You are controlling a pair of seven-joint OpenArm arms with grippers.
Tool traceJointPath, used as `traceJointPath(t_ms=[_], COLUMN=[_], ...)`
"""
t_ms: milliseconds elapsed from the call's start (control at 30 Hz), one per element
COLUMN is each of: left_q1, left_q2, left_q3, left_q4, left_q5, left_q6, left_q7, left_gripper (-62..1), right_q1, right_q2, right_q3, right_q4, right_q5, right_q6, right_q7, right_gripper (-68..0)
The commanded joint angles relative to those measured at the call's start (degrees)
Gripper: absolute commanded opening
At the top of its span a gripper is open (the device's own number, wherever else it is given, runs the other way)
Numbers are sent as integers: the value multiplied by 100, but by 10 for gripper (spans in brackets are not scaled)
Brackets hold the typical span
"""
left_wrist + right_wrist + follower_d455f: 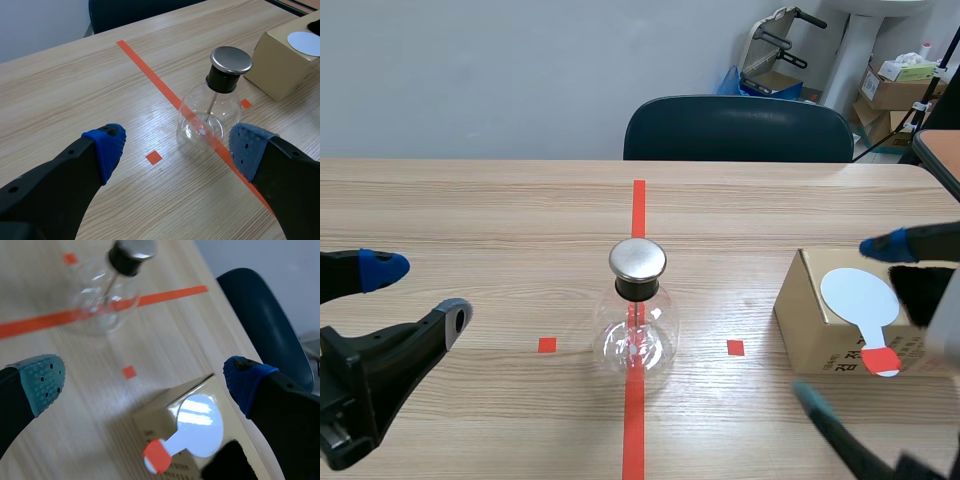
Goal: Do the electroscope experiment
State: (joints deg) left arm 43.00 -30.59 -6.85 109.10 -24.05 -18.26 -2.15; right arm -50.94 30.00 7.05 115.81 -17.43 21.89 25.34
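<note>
Glass electroscope (636,318) stands mid-table; white paddle (861,305), perhaps plastic, lies on box (804,322).

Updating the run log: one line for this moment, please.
left hand open, short of flask | right hand open, above box | flask upright on tape line | paddle lying on box | nothing held
</note>
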Motion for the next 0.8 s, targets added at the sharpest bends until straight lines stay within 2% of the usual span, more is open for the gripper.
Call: traceJointPath(t_ms=[0, 100, 167, 333, 467, 633, 767], left_q1=[-20, -24, -35, -35, -35, -35, -28], left_q2=[-59, -315, -538, -1257, -1952, -2643, -2949], left_q3=[-28, -22, -11, 343, 793, 1248, 1375], left_q4=[118, 118, 120, 120, 122, 199, 455], left_q5=[-24, -24, -31, -39, -37, -39, -57], left_q6=[-35, -55, -55, -120, -256, -249, -256], left_q7=[-101, -149, -149, -520, -890, -1309, -1320], left_gripper=[-157, -157, -157, -157, -157, -157, -157], right_q1=[-299, -693, -822, -686, -249, 518, 1058], right_q2=[11, -35, -127, -466, -492, -492, -487], right_q3=[39, 39, 39, 31, -236, -710, -1115], right_q4=[68, 4, -170, -977, -1845, -2806, -3217], right_q5=[-557, -1875, -2564, -3845, -4444, -4651, -4688], right_q6=[-326, -1058, -1725, -3390, -4240, -5442, -5956], right_q7=[157, 208, 210, 201, -59, -348, -798], right_gripper=[4, 4, 4, 4, 4, 4, 4])
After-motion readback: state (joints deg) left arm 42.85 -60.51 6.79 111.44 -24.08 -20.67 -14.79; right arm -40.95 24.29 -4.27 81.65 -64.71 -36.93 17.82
